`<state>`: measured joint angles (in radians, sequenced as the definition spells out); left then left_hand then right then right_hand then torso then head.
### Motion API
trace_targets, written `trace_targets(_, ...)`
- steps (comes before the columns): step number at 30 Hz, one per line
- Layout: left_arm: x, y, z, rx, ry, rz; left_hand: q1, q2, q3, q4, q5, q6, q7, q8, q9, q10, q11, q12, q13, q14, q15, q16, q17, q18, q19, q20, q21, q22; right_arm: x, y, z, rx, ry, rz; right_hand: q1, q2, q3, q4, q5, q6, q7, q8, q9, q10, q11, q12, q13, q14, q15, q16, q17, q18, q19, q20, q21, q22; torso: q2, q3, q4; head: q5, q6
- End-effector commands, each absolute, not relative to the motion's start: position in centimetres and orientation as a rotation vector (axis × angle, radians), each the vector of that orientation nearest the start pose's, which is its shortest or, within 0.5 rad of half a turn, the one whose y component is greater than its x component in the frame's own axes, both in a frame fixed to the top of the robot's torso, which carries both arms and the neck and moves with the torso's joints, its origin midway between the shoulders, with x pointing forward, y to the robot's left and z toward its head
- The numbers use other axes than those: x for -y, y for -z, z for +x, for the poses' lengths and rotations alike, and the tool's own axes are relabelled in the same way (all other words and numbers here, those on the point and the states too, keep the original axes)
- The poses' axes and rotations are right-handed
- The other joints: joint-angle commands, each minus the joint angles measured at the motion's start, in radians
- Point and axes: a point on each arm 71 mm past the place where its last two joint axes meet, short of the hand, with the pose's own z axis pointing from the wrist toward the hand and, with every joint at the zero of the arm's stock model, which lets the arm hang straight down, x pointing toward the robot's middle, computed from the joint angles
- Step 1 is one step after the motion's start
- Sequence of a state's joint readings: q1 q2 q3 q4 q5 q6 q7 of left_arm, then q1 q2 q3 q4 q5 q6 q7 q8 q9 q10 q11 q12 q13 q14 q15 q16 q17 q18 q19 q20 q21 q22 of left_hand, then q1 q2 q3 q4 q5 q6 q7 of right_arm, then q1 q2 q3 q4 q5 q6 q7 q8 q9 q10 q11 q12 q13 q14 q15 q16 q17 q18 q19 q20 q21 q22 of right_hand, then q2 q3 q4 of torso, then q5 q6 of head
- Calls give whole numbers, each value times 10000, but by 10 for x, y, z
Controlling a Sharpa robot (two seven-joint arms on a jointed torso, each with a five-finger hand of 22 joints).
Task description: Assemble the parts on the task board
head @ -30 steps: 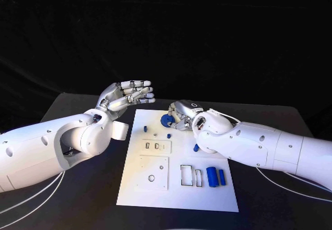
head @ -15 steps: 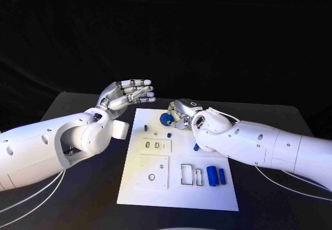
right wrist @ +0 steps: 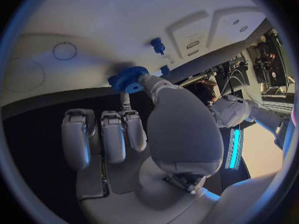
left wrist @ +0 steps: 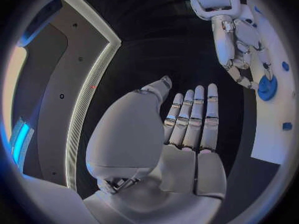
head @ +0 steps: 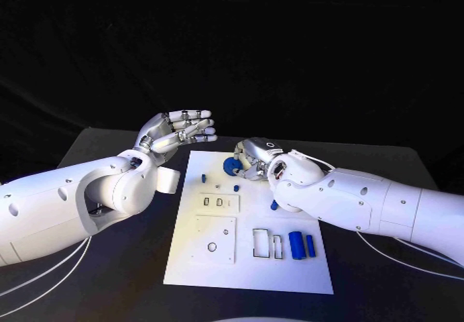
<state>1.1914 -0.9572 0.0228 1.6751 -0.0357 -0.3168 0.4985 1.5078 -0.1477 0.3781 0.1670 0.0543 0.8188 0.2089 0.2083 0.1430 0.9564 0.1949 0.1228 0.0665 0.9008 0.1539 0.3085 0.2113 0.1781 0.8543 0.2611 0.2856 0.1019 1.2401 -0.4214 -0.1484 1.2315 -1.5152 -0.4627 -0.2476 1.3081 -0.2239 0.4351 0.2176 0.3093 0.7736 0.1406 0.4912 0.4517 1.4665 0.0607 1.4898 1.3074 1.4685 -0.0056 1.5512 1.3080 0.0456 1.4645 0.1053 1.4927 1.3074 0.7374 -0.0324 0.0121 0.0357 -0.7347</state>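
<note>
From my head camera I look down on the black table (head: 116,268), its dark top running out to either side of the white task board (head: 261,272) that lies flat at its middle, long side pointing away from me. The board rests directly on the tabletop. Thin white cables (head: 39,282) trail across the table's near left part, and another pair (head: 406,258) curves over its right side beside the board.
</note>
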Motion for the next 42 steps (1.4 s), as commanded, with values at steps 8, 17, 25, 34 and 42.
trace_targets(8,-220,137,466,-12763,16829,-9918,-39,-96,44,0,-5,44,395,-27,-6,50,24,-68,-10,-38,20,-50,17,50,42,8,16,-12,66,204,512,-15591,-6272,-2242,-92,-65,69,-11,51,-25,64,-39,-5,315,21,-38,1600,858,-16,12,1842,-145,263,-56,-12,1605,-3,4,-2,25,32)
trace_targets(17,-221,137,466,-12757,16812,-9922,-39,-96,44,0,-5,44,395,-27,-6,50,24,-68,-10,-38,20,-50,17,50,42,8,16,-12,67,205,511,-15628,-6245,-2216,-94,-62,76,-16,53,-18,64,-46,-2,320,22,-33,1607,857,-14,11,1836,-147,267,-54,-8,1611,3,-1,-4,12,53)
trace_targets(25,-221,137,466,-12758,16807,-9924,-39,-96,44,0,-5,44,395,-27,-6,50,24,-68,-10,-38,20,-50,17,50,42,8,16,-12,68,205,512,-15601,-6244,-2213,-176,-147,148,-125,54,-549,231,-558,-109,195,159,-174,1457,843,93,-6,1781,-125,199,27,-79,1538,3,-6,6,28,208)
trace_targets(34,-222,138,466,-12752,16773,-9936,-39,-96,44,0,-5,44,395,-27,-6,50,24,-68,-10,-38,20,-50,17,50,42,8,16,-12,69,206,512,-15624,-6245,-2239,-280,-223,66,-221,39,-909,376,-1044,-245,116,302,-255,1374,834,226,-14,1747,-111,162,158,-121,1505,4,-3,-10,-31,349)
trace_targets(42,-222,138,467,-12754,16773,-9936,-122,-119,119,-59,-6,34,404,-43,-12,50,32,-113,-8,-40,26,-68,48,48,43,10,16,-35,70,205,512,-15563,-6289,-2215,-301,-225,-3,-235,-142,-905,393,-1113,-257,105,322,-264,1366,833,249,-14,1749,-110,160,184,-125,1506,2,2,7,-19,335)
